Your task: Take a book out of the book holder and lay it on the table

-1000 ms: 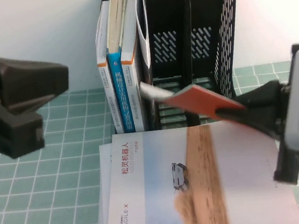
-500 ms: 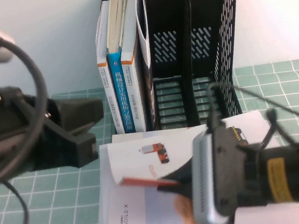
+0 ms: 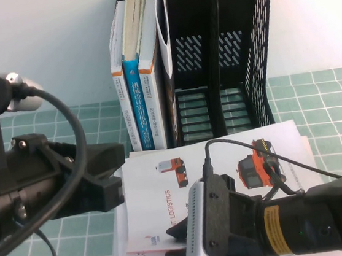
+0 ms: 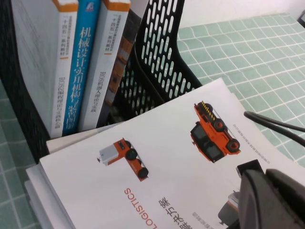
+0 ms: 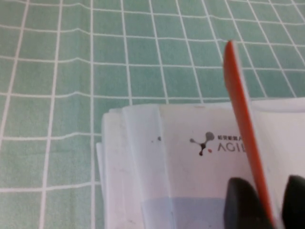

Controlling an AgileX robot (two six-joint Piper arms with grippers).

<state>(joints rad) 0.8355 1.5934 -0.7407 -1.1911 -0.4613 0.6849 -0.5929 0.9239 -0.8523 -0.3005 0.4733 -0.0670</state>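
The book (image 3: 224, 159) lies white cover up, with orange vehicles printed on it, over a brochure stack in front of the black book holder (image 3: 238, 65). Its red underside shows as a thin edge (image 5: 238, 105). My right gripper (image 3: 174, 236) is at the book's near left corner. In the right wrist view my right gripper (image 5: 269, 200) is open, its fingers standing apart on either side of that red edge. My left gripper (image 3: 99, 176) hovers just left of the book (image 4: 167, 157), above the green tiled table (image 3: 328, 98).
A white "AGILE X" brochure stack (image 5: 190, 143) lies under the book, its left edge (image 3: 120, 232) sticking out. Thick blue-and-white books (image 3: 137, 76) stand in the holder's left compartment. The holder (image 4: 157, 57) rises right behind the book. Bare table (image 5: 71, 71) lies beyond the stack.
The right arm has swung the book down from in front of the holder and turned it white side up onto the brochure stack. The left arm moved in from the left.
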